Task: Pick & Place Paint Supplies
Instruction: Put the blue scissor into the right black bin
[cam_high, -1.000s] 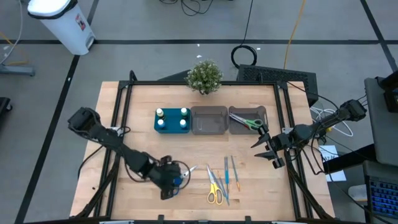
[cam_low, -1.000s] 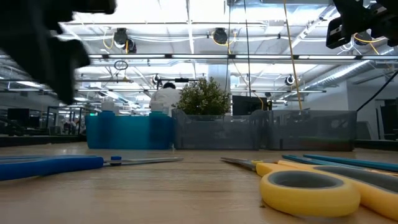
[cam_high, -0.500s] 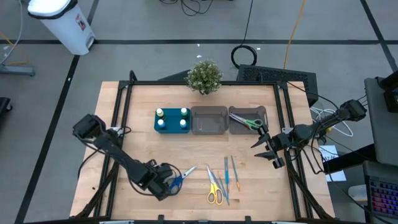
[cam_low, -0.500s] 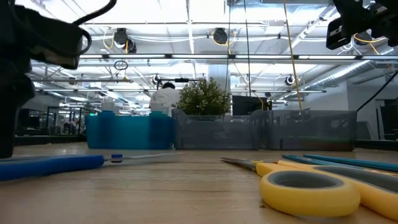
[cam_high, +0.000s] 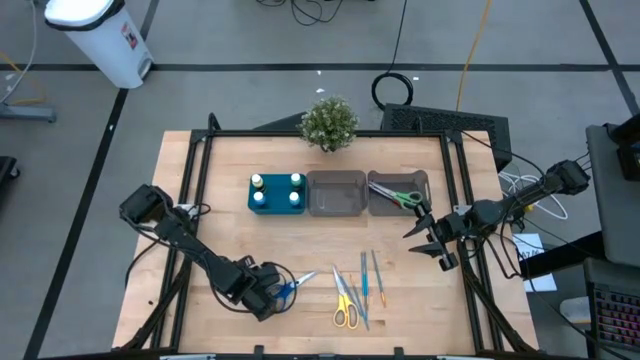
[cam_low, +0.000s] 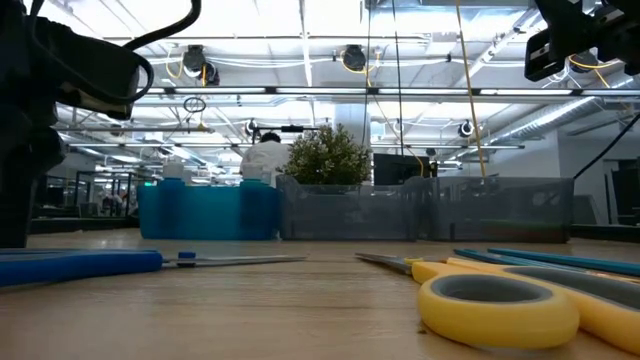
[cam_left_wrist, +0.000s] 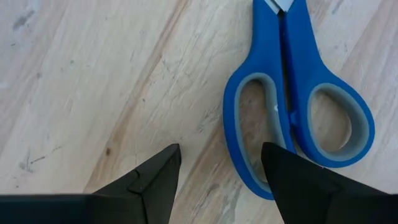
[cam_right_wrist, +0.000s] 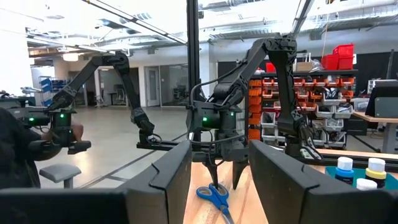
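High: left hand open at blue scissors, near tabletop front edge; right hand open, empty, right edge. Left wrist: fingers straddle one handle loop. Likely stiff, light, slick; grip the handles.
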